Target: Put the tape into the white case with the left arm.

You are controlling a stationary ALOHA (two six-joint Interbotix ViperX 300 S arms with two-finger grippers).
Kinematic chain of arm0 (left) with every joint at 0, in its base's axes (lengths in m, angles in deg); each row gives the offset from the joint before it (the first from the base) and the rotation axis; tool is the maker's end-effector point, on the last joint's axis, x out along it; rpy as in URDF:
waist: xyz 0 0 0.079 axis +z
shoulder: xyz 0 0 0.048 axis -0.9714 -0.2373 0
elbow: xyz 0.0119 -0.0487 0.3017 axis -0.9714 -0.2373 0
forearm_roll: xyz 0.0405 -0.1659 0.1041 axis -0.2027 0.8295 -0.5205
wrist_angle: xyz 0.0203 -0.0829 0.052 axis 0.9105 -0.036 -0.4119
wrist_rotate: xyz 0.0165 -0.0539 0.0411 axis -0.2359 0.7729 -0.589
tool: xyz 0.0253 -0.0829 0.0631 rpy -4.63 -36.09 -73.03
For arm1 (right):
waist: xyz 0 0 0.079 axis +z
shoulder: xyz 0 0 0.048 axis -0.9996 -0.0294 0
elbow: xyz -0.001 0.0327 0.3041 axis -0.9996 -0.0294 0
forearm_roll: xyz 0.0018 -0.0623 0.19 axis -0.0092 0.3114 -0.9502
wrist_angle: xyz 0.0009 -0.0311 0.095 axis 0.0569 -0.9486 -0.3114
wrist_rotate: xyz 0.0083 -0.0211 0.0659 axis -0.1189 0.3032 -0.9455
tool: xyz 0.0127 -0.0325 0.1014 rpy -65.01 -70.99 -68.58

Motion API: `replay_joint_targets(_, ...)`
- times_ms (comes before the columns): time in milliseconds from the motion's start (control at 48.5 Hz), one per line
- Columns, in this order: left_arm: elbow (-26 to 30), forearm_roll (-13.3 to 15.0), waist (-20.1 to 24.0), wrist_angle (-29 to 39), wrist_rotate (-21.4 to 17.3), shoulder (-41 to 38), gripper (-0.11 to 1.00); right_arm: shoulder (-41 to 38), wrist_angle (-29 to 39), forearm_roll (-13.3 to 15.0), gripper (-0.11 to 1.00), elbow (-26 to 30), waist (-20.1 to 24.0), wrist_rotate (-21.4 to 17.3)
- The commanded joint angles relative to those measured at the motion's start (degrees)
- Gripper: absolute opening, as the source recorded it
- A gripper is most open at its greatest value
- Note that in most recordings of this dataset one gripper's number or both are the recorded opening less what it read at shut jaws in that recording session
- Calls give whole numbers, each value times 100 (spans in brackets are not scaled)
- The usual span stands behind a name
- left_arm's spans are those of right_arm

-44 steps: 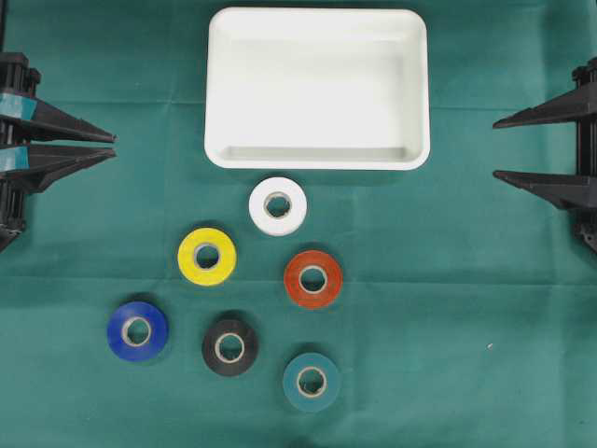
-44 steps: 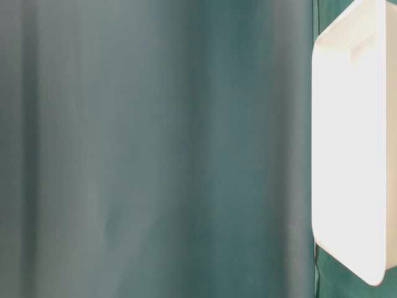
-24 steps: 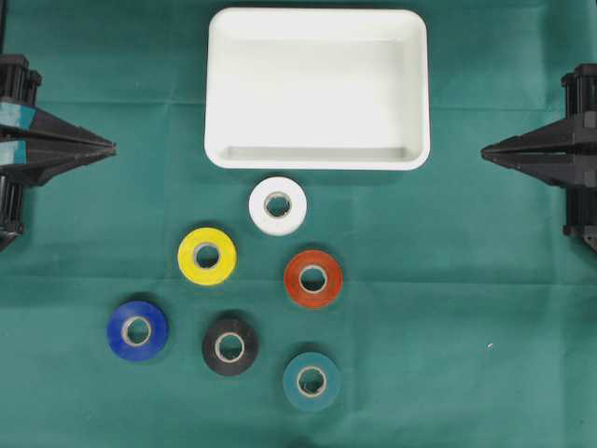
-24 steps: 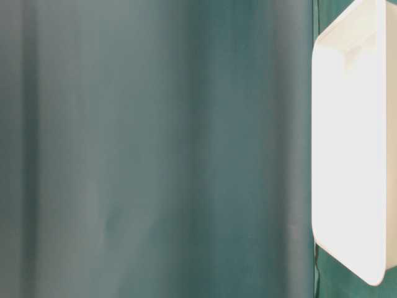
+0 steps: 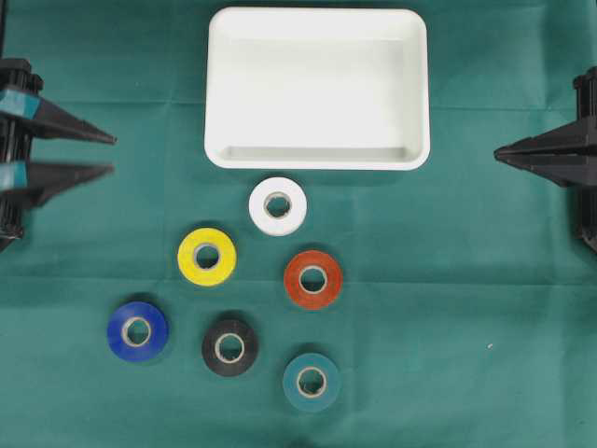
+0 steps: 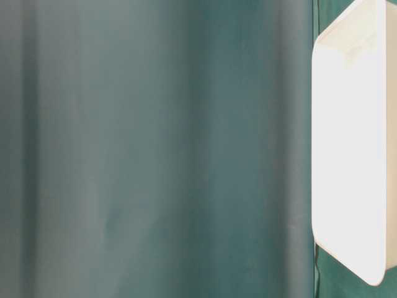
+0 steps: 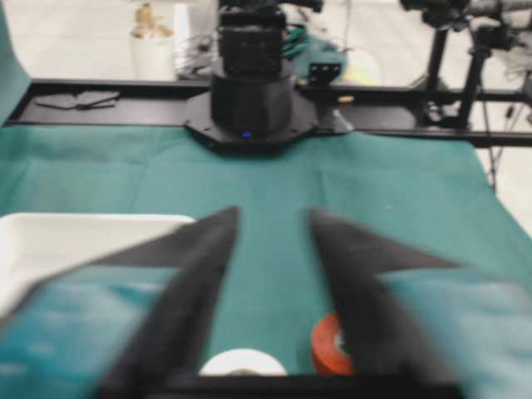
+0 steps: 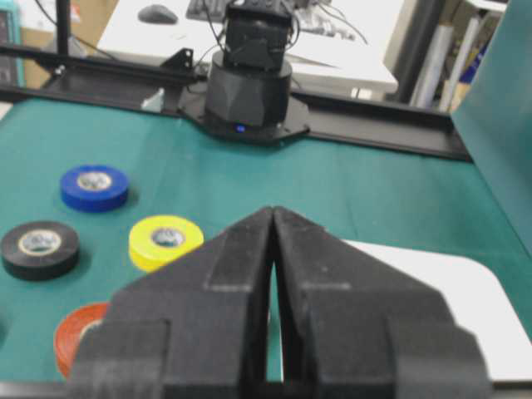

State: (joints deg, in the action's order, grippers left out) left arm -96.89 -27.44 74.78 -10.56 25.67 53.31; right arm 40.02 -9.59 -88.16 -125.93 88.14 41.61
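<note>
The left arm's fingers (image 5: 110,155), together half a second ago, are now spread apart, nothing between them, while the white tape roll (image 5: 278,206) and white case (image 5: 317,154) are left well beyond their tips, so a reach is judged imminent.

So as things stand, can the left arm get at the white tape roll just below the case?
Probably yes. The left gripper is open and holds nothing, and only bare cloth lies between it and the white tape roll. The roll lies flat, apart from the white case and the yellow roll.
</note>
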Motion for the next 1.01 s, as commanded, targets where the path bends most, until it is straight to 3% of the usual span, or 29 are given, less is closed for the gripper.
replay_joint_targets(0,79,9,-26,-44,-9,-44,67,-9,18,0,-9,70,-9,-9)
replay_joint_targets(103,62,9,-26,-44,-18,-44,91,0,70,0,-9,35,-9,-9)
replay_joint_targets(185,44,9,-26,-44,-9,-44,100,44,193,0,-9,-79,-9,-9)
replay_joint_targets(433,-44,9,-26,-18,35,-167,100,308,554,18,-9,-545,-9,-9)
replay_joint_targets(618,62,9,-26,97,35,-677,100,545,940,18,-9,-870,-9,-9)
replay_joint_targets(989,615,18,-18,1151,44,-1503,100,721,1635,18,-9,-1116,-9,-9)
